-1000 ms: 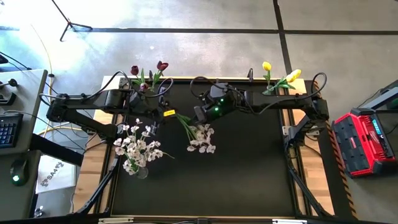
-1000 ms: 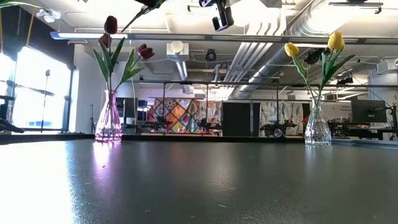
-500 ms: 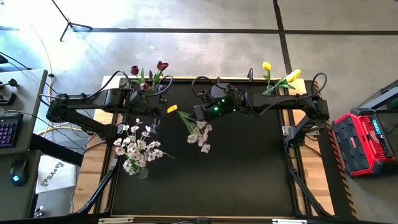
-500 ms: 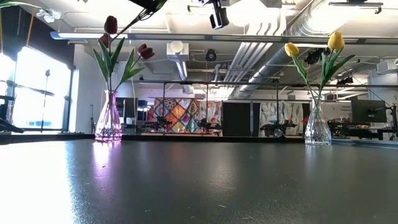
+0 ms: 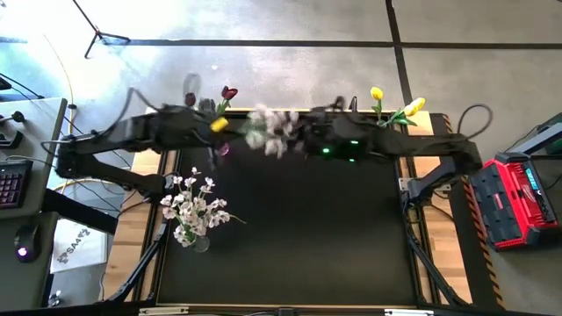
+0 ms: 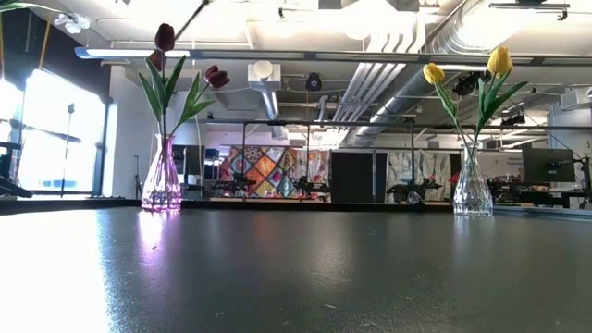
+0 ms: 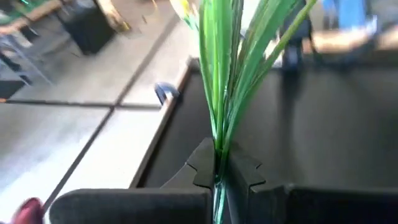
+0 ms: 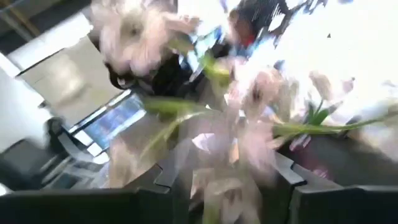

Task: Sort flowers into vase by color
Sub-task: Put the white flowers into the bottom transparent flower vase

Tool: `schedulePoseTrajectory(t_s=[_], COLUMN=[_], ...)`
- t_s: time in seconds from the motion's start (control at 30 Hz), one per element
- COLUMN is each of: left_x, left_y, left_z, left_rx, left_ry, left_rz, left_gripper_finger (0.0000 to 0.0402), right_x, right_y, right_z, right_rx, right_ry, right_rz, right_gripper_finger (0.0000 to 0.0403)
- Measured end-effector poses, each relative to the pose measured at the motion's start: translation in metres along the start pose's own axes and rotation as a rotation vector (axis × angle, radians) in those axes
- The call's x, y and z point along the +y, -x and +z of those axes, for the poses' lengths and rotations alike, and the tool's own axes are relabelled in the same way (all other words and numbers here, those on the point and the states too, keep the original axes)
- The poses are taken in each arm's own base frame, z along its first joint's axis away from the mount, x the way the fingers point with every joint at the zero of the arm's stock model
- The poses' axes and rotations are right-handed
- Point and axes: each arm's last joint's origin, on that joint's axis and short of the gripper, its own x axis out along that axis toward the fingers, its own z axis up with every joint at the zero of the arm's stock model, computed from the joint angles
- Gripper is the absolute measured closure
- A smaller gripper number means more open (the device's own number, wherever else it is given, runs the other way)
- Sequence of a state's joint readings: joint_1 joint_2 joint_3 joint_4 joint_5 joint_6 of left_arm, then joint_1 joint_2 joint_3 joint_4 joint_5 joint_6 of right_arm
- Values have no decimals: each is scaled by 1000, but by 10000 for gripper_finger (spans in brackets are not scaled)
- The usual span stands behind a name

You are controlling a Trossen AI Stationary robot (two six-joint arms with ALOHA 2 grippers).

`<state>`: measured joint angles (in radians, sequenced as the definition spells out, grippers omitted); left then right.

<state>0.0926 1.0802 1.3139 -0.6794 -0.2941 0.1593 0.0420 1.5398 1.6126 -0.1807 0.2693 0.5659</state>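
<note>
A spray of small white blossoms (image 5: 268, 132) hangs blurred above the table's far middle, between both arms. My left gripper (image 5: 230, 130) is shut on its green stems (image 7: 227, 74). My right gripper (image 8: 227, 177) stands open at the blossom end (image 8: 249, 93), a finger on either side. Three dark maroon tulips (image 6: 165, 37) stand with their stems in a pink vase (image 6: 162, 176) at the far left. Two yellow tulips (image 6: 499, 60) stand in a clear vase (image 6: 472, 190) at the far right. More white blossoms (image 5: 193, 211) sit in a vase near the left edge. My left gripper pinches the bunched green stems (image 7: 219, 155) of the white spray between its two fingers, near their lower end. The stems run on ahead of the fingers, toward the table's right. The spray is lifted clear of the table and lies roughly level. My right gripper's fingers (image 8: 168, 177) stand apart around the blurred blossoms; whether they touch them I cannot tell.
The black table top (image 5: 299, 237) lies bare in its middle and near part. A red case (image 5: 514, 197) stands beyond the right edge, and a desk with a keyboard (image 5: 10, 180) beyond the left.
The white spray has gone from my right gripper to my left: the left has shut on the stems and the right has opened. Both grippers have risen and gone toward the far edge. The spray's blossoms, which hung toward the near edge, have swung up to the stems' right.
</note>
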Motion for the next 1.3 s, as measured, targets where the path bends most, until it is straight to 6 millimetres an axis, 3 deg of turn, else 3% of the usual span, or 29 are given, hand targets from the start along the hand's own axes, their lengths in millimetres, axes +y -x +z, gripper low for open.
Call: schedulePoseTrajectory(t_s=[0.13, 0.3, 0.63, 0.87, 1.1, 1.3], left_x=[15, 27, 42, 33, 24, 13], left_y=[28, 64, 148, 143, 146, 143], left_z=[-4, -20, -47, -82, -126, -159], left_rx=[-108, -194, -435, -441, -640, -668], left_ry=[98, 178, 313, 426, 538, 555], left_rz=[49, 90, 114, 47, -9, -166], left_gripper_finger=[401, 401, 401, 401, 401, 401], right_x=[13, 17, 19, 19, 20, 20], right_y=[29, 47, 43, 42, 43, 45], right_z=[9, 9, -5, -5, -9, -15], right_rx=[-96, -95, -32, -36, -13, 22], right_ry=[72, 107, 75, 59, 30, 13], right_rz=[-90, -168, -173, -172, -176, -208], right_gripper_finger=[269, 269, 269, 269, 269, 269])
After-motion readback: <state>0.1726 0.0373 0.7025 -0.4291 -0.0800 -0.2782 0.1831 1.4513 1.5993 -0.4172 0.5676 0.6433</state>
